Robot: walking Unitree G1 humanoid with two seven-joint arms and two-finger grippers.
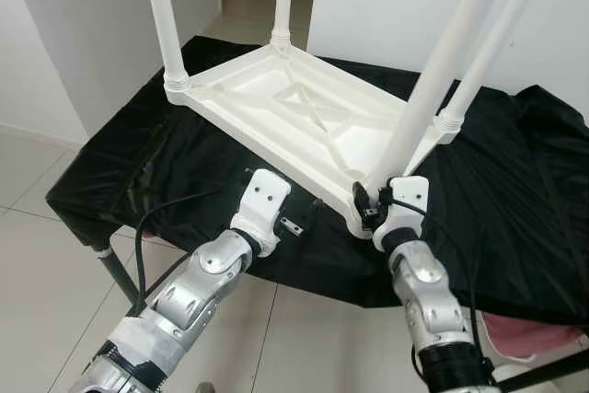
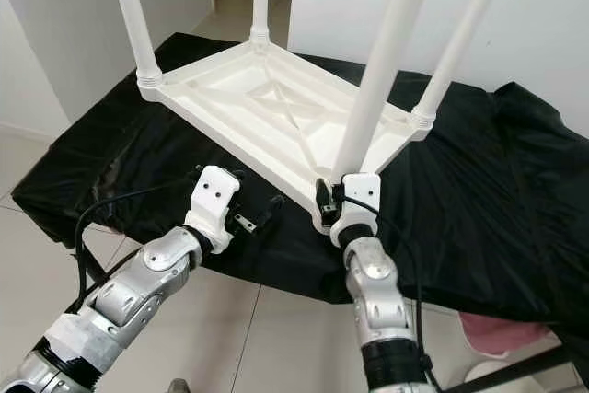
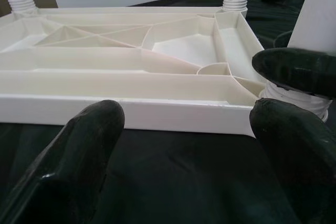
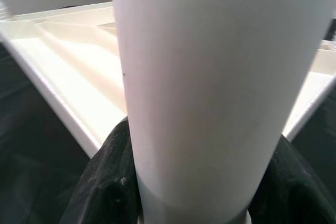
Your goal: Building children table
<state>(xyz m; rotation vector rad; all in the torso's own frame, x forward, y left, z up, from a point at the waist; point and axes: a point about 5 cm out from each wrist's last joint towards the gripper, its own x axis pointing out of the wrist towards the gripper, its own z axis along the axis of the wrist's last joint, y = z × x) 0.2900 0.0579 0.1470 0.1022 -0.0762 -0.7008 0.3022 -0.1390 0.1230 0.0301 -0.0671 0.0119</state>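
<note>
A white plastic children's table (image 1: 304,108) lies upside down on a black cloth (image 1: 120,163), its legs pointing up. My right gripper (image 1: 372,198) is shut on the base of the near right leg (image 1: 433,89), at the tabletop's near corner. In the right wrist view that leg (image 4: 210,77) stands between the black fingers (image 4: 102,182). My left gripper (image 2: 258,213) hovers open just in front of the tabletop's near long edge, over the cloth. In the left wrist view its fingers (image 3: 79,166) stand apart before the white rim (image 3: 131,111), holding nothing.
The cloth-covered work table (image 1: 515,190) ends just in front of my arms, with tiled floor (image 1: 37,273) below. A black cable (image 1: 152,223) hangs by my left arm. Something pink (image 1: 525,333) lies low at the right. White walls stand on both sides.
</note>
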